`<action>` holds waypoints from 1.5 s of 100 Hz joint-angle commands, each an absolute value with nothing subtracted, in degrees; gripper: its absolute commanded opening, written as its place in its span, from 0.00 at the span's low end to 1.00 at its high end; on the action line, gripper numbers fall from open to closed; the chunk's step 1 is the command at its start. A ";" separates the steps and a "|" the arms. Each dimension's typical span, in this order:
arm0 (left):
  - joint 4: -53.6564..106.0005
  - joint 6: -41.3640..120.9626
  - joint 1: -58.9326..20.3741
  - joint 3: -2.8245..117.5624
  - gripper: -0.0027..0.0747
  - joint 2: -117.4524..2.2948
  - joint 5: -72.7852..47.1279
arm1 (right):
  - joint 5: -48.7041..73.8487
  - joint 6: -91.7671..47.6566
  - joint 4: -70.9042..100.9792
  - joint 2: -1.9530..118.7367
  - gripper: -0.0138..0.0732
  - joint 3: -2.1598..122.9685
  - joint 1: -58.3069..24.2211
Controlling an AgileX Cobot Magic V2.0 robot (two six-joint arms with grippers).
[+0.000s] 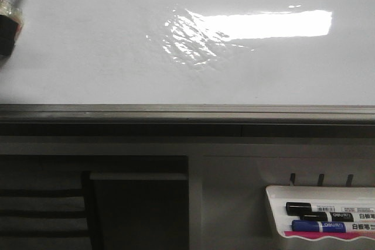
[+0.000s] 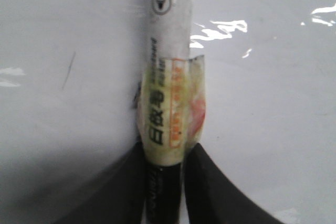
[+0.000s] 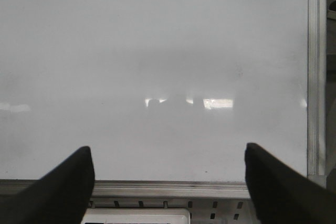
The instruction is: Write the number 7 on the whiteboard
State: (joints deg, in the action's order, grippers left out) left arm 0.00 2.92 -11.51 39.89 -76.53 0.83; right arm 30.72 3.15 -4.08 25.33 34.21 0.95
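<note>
Whiteboard [image 1: 88, 57]: glossy white board filling the upper front view, showing a bright rectangular glare toward 1 o'clock; grey edge rail [image 1: 187, 112] running along its lower edge.
Marker tray [image 1: 275, 209]: small white tray sitting at 5 o'clock, holding two black [image 1: 319, 210] markers and one blue marker [image 1: 328, 226].
Left pincer [image 2: 164, 182]: closing on a held marker [image 2: 168, 66], dark barrel between both fingers [image 2: 215, 192]; sitting at 10 o'clock in the front view.
Right pincer [image 3: 168, 182]: standing wide apart, gripping nothing, facing the board.
Number 7 [image 2: 68, 71]: only a thin dark slanted stroke showing beside the held marker; full figure cannot be told.
</note>
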 commanded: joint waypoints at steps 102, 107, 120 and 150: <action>2.18 16.53 -25.81 56.11 0.01 -66.40 -41.92 | 56.06 -28.20 24.56 53.32 0.77 58.78 -3.71; 3.35 20.98 -28.16 56.97 0.01 -66.75 -44.21 | 57.32 -32.41 26.08 55.61 0.77 59.57 -5.42; 6.37 28.53 -34.57 58.91 0.01 -68.50 -47.63 | 57.79 -44.75 30.67 60.34 0.77 60.93 -11.28; 12.38 38.96 -45.91 63.80 0.01 -75.27 -47.44 | 55.50 -66.82 43.67 66.14 0.77 61.31 -20.60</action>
